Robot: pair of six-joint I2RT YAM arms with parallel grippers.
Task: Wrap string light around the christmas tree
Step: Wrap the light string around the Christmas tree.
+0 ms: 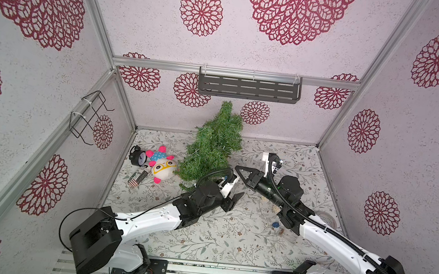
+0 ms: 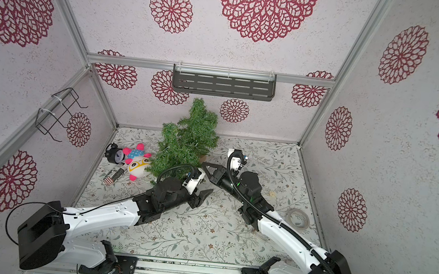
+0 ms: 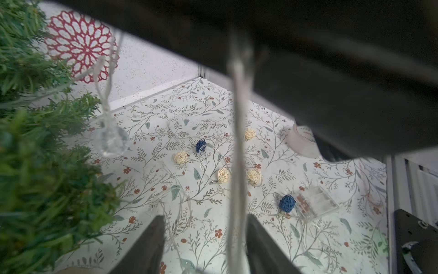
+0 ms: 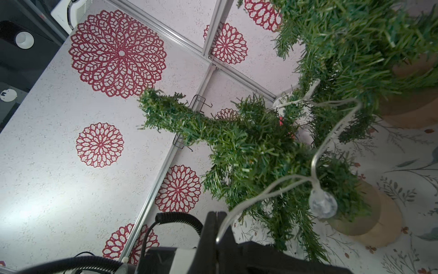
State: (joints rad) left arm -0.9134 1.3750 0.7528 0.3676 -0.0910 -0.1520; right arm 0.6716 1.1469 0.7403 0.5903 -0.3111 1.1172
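Observation:
The green christmas tree (image 1: 215, 142) stands at the back middle on a round wooden base (image 4: 379, 220). My right gripper (image 4: 216, 213) is shut on the string light's pale wire, just right of the tree's low branches (image 1: 237, 168). From those jaws the wire runs to a clear bulb (image 4: 322, 205) and up into the branches. My left gripper (image 3: 206, 217) is open in front of the tree (image 1: 233, 201). A strand of the string light (image 3: 238, 142) hangs between its fingers, close to one of them. The clear battery box (image 3: 317, 201) and several small woven balls lie on the floor.
A plush toy (image 1: 163, 166), an alarm clock (image 1: 138, 157) and a striped tube (image 1: 139, 178) lie left of the tree. A tape roll (image 2: 298, 218) sits by the right wall. A dark shelf (image 1: 248, 88) hangs on the back wall and a wire rack (image 1: 90, 115) on the left wall.

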